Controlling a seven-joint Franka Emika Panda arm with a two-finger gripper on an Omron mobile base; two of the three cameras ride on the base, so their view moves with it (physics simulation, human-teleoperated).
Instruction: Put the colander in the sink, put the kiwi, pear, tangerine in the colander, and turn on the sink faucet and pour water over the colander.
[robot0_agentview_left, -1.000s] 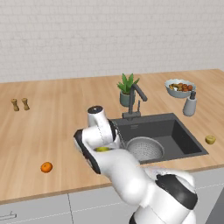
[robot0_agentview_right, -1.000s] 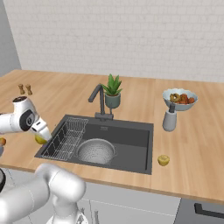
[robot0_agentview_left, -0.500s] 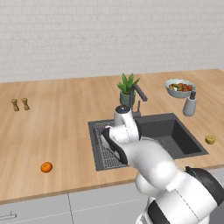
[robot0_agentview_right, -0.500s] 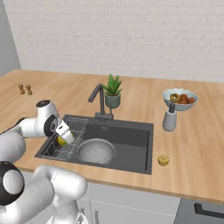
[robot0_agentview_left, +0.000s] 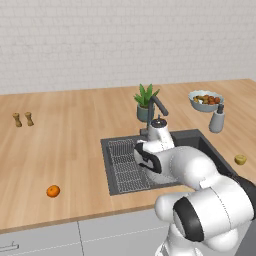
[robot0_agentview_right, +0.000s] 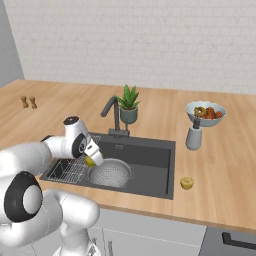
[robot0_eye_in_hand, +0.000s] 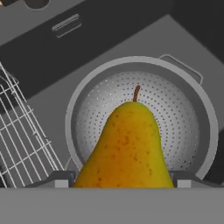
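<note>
Yellow-green and freckled, the pear (robot0_eye_in_hand: 128, 148) sits clamped between the two fingers of the end effector (robot0_agentview_right: 92, 158), stem pointing away from the hand. From the hand camera it hangs over the open bowl of the colander (robot0_eye_in_hand: 183, 127); from the right base camera the fruit is at the colander's back-left rim, not over its middle, above the seam where the wire rack (robot0_agentview_left: 125, 162) meets the bowl.

The colander already rests in the sink (robot0_agentview_right: 150, 157), beside the rack, and looks empty. The sink faucet (robot0_agentview_right: 112, 112) stands at the sink's back edge, its lever untouched as far as I can judge, with a potted plant (robot0_agentview_right: 128, 104) just behind it.

Further out, the tangerine (robot0_agentview_left: 53, 190) lies near the front edge of the worktop (robot0_agentview_left: 65, 145), well left of the sink. The kiwi (robot0_agentview_right: 187, 183) sits on the worktop just right of the sink's front right corner. A soap dispenser (robot0_agentview_right: 193, 136) and a fruit bowl (robot0_agentview_right: 205, 112) stand toward the back right.

The risk is releasing too soon. Dropped from here, the pear could catch the rim, roll onto the rack or sink floor, or tip the light colander. A drop from height might also bounce it out.
</note>
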